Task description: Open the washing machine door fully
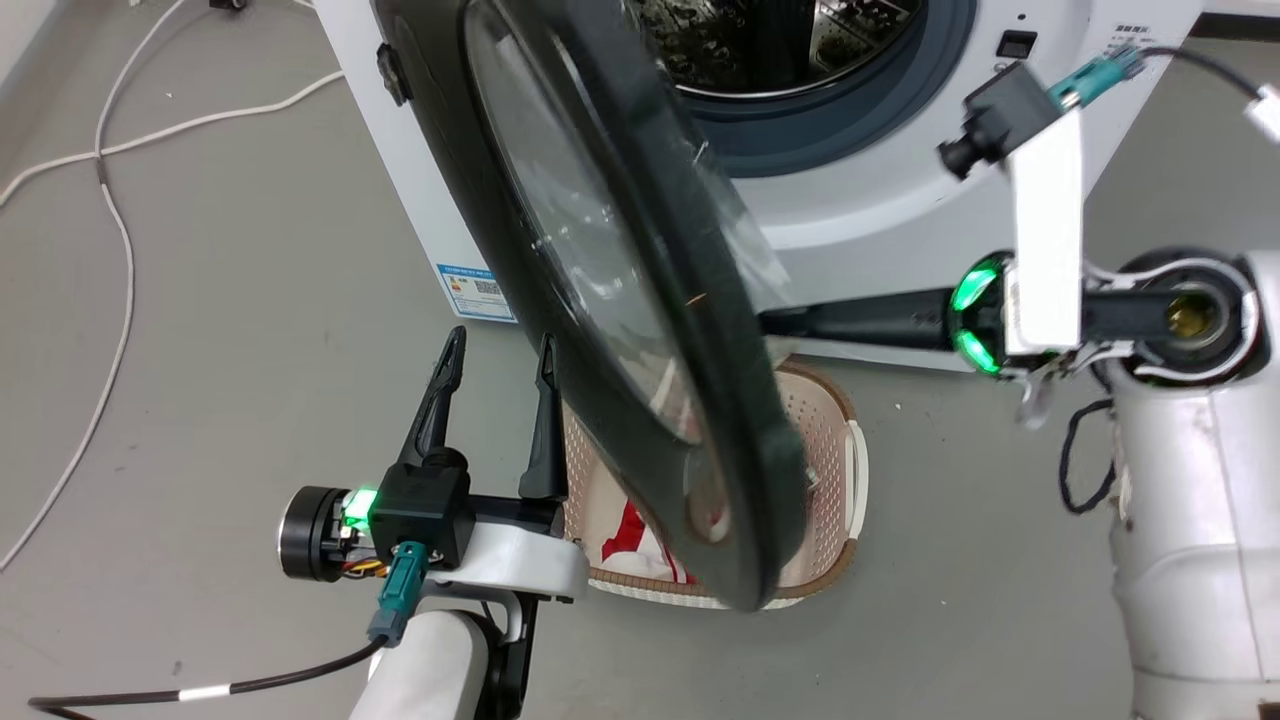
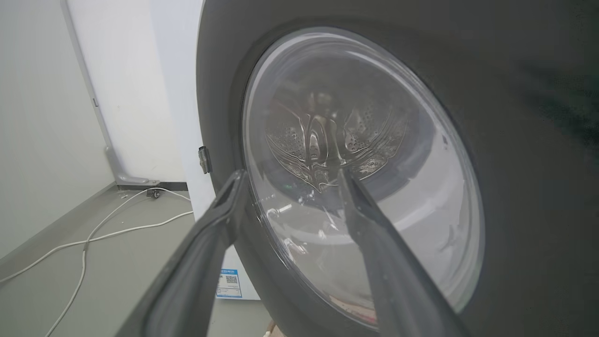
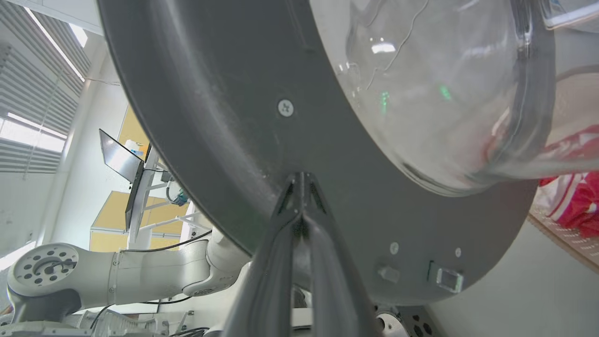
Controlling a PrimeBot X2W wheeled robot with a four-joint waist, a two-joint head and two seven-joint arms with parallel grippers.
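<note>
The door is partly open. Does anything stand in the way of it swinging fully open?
Yes: the open left gripper sits just off the outer face of the washing machine door, by its glass, on the side it must swing toward. The shut right gripper has its tips apparently resting on the inner face, behind it.

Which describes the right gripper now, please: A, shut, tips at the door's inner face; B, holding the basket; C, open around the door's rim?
A: the right gripper is shut, its tips at the grey inner face of the washing machine door.
</note>
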